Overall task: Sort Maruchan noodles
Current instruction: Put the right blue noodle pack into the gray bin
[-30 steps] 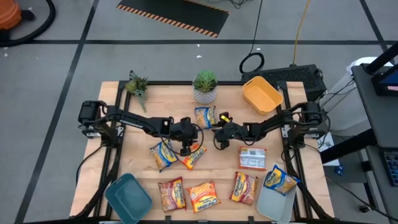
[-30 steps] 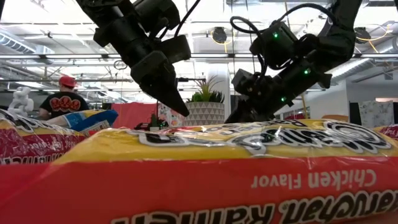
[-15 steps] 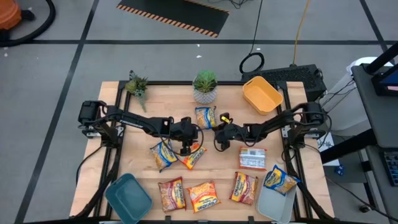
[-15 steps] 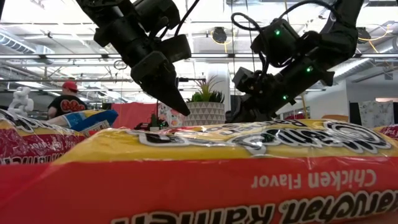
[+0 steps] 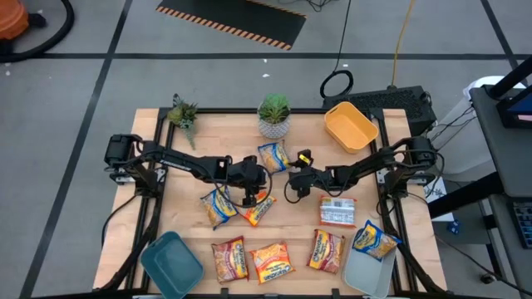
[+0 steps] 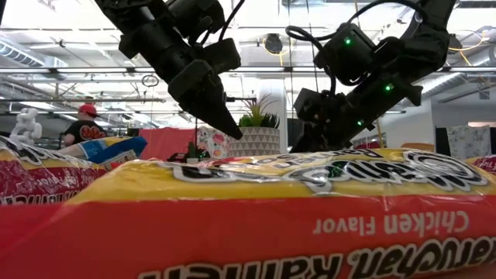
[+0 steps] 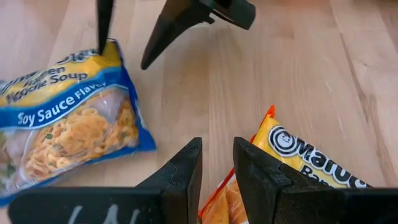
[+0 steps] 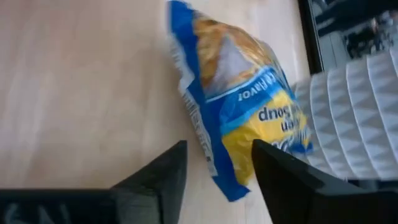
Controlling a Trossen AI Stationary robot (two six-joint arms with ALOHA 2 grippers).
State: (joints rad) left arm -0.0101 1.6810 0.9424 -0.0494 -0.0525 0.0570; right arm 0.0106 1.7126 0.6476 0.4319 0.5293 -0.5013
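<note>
The left claw (image 5: 247, 199) hovers over the middle of the wooden surface (image 5: 183, 170), just in front of the white-potted plant (image 5: 273, 115). In the left wrist view its fingers (image 7: 183, 171) stand a narrow gap apart with the edge of an orange packet between them, near a blue-and-yellow soy sauce packet (image 7: 65, 118).

The right claw (image 5: 291, 184) sits beside it, also in front of the plant. Its fingers (image 8: 165, 171) are parted wider and hold nothing; a blue-and-yellow packet (image 8: 239, 93) lies just past the tips, near the plant's ribbed white pot (image 8: 351, 118). From above, this packet (image 5: 273, 156) lies directly before the pot.

More Maruchan packets lie farther from the plant: a blue-and-yellow one (image 5: 218, 205) and an orange one (image 5: 259, 208) by the left claw, a pale one (image 5: 337, 211) by the right arm, and three (image 5: 229, 259) (image 5: 272, 261) (image 5: 327, 250) along the near edge. Another blue-and-yellow packet (image 5: 374, 240) rests on the pale bin (image 5: 366, 274). A teal bin (image 5: 170, 264) and a yellow bin (image 5: 349, 126) hold nothing.
</note>
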